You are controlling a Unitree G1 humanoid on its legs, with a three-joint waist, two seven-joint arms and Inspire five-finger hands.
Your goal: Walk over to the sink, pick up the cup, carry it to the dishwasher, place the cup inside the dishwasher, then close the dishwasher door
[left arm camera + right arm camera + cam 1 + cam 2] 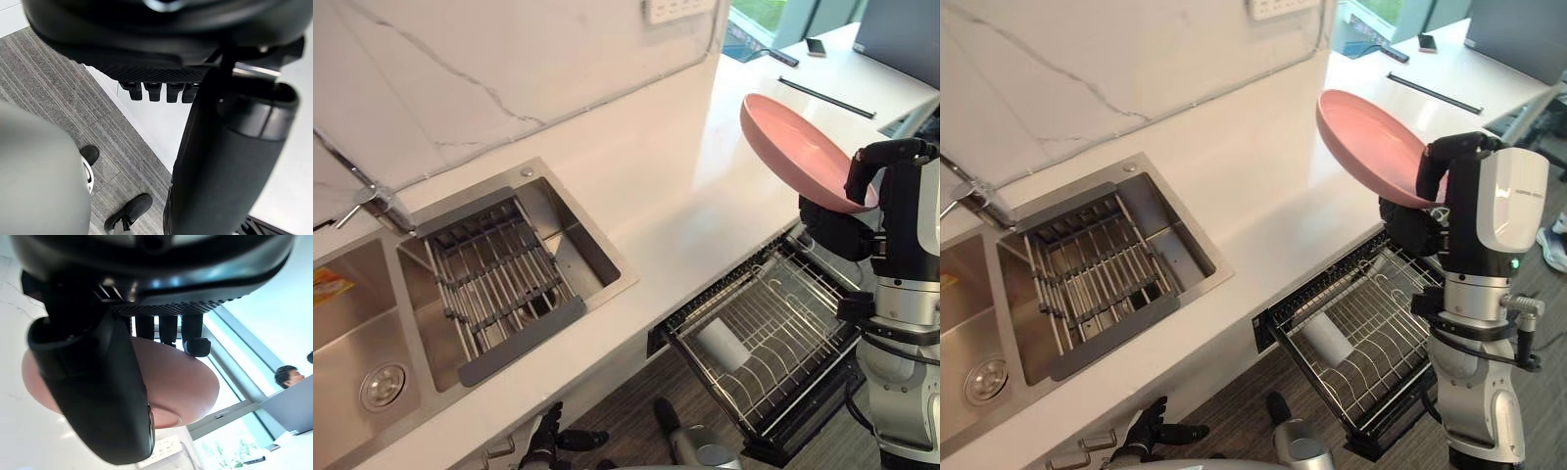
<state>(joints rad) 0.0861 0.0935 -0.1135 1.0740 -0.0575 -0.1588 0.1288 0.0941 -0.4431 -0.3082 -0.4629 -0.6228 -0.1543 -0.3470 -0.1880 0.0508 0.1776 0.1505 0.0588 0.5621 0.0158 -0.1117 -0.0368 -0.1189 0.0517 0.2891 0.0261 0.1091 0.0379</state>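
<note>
Pink plate (798, 147) was held tilted in the right hand (864, 174). The thumb was hooked over its rim and the fingers (168, 330) were curled behind it, as seen in the right wrist view. The plate was seen raised against the right part of the white counter (675, 186), higher than the pulled-out dishwasher rack (793, 333).

No cup was held in either hand. A white cup (721, 345) was seen lying inside the wire rack, towards its left near side, apart from both hands. The rack was drawn out from under the counter edge on the right, so the dishwasher was open.

The left hand (546, 436) was seen hanging low at the near edge, below the counter front, over the grey striped floor (58, 88). Its fingers were relaxed and nothing was gripped.

A steel double sink (592, 250) was set into the counter on the left. A slatted drainer (499, 279) was laid across its right basin, and a round drain (382, 385) was seen in the left basin. A tap (372, 201) stood at the far rim between the basins. A marble-look wall panel ran behind the counter, with a socket strip (677, 8) fixed at its top. A phone (816, 46) lay on the far right surface.
</note>
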